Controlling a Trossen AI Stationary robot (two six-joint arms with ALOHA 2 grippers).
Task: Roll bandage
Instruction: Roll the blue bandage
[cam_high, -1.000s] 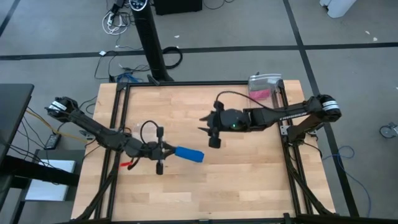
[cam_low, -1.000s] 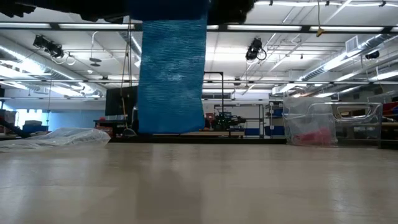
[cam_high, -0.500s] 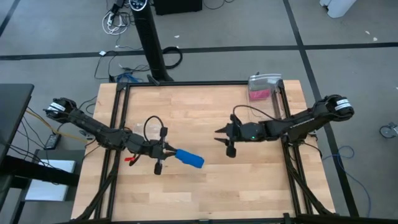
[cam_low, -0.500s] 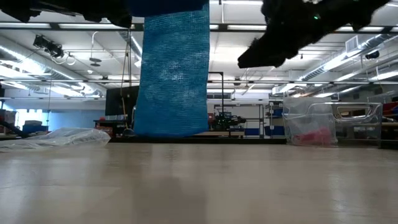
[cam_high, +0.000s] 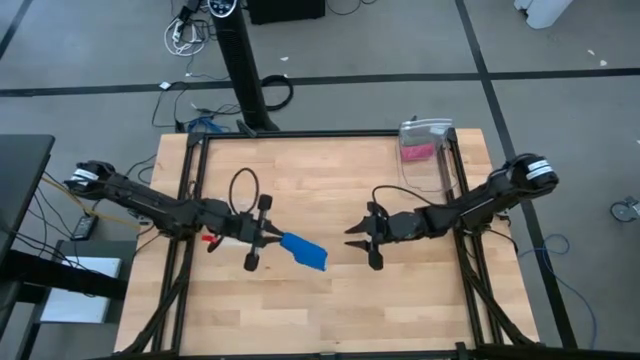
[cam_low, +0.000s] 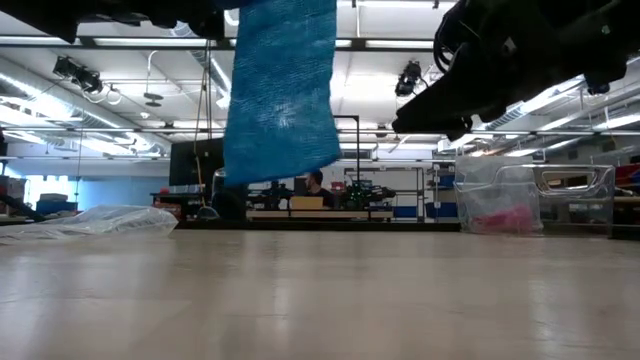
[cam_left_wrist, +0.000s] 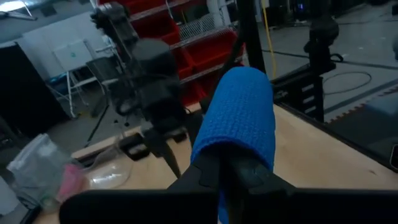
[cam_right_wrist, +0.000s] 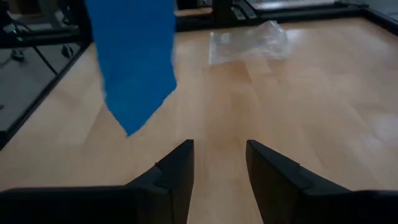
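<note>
**Blue strip hangs from my left pincer above the table**

My left gripper is clamped tight on the top of the bandage, holding it up over the middle of the wooden table. The blue strip dangles free from my fingers; its lower end clears the tabletop in the low view. My right gripper hangs in the air just beside the strip, pointing at it, its two fingers parted with nothing between them and apart from the fabric
</note>
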